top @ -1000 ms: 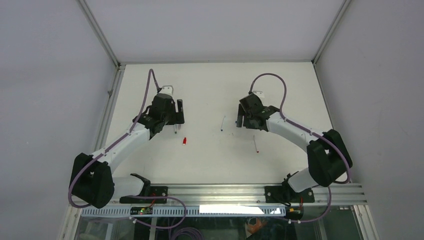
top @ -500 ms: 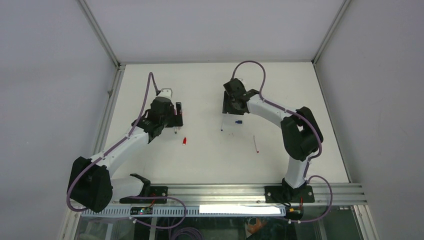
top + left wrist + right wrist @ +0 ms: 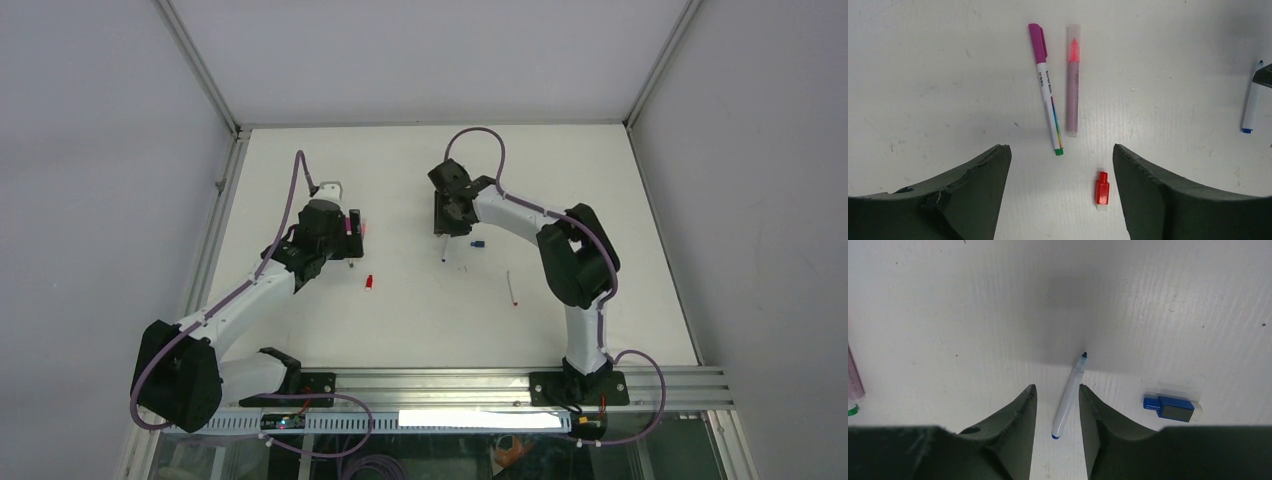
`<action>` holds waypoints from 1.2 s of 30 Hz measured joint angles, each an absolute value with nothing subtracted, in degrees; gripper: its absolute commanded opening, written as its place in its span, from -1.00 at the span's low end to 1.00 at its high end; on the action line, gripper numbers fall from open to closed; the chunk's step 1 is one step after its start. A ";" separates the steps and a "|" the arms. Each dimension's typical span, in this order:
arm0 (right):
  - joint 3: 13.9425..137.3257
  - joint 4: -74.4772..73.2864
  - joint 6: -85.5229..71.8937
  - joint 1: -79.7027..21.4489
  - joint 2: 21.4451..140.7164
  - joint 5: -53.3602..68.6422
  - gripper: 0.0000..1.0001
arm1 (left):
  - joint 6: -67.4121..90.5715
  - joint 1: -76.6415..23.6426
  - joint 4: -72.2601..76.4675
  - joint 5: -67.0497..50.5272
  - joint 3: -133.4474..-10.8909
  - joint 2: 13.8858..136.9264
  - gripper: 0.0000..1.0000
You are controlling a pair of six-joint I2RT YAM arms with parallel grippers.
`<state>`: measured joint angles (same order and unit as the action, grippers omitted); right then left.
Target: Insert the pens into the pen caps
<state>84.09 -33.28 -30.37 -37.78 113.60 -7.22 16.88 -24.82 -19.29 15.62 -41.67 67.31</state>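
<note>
The white surface [image 3: 420,330] carries pens and caps in two loose groups, one under each arm.

On the left, the left claw [image 3: 1061,150] hangs above the surface with its jaws wide apart and nothing between them. Just beyond its fingertips two pens lie side by side, almost parallel and close together without touching. One is a white pen with a magenta cap [image 3: 1047,90] and a green end. The other is a pale pink pen [image 3: 1072,85] whose orange-pink tip sits under a clear cap. A red cap [image 3: 1102,189] lies alone on the near side of these two, close to the inner edge of the claw's right finger. From above it sits to the near right of the claw.

On the right, the right claw [image 3: 1058,387] is down at the surface with its jaws narrow, one on each side of a white pen with a blue tip [image 3: 1068,397]. The barrel runs up the gap between the fingers. It lies close to the right finger, with a sliver of surface showing on its left (so the pen is bracketed, not clamped). Its uncapped dark tip points away from the claw. A blue cap [image 3: 1170,407] lies on its side just right of this pen, apart from it. In the top view a thin pen with a red end [image 3: 512,287] lies nearer and to the right of the blue cap, well clear of both claws.
</note>
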 measured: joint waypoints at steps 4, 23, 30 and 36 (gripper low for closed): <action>84.66 -34.48 -30.35 -37.89 114.08 -7.29 -0.24 | 16.88 -24.82 -19.09 16.12 -40.84 67.11 0.54; 85.95 -35.46 -30.33 -38.20 117.75 -7.46 -0.99 | 16.82 -24.80 -18.72 16.60 -39.46 65.52 0.55; 85.97 -34.46 -30.06 -38.17 117.95 -6.13 -1.00 | 16.53 -24.62 -16.82 14.50 -38.89 65.49 0.56; 77.36 -23.59 -30.13 -38.17 112.97 -1.89 -1.00 | 17.50 -23.57 -2.85 -3.70 -31.51 65.06 0.39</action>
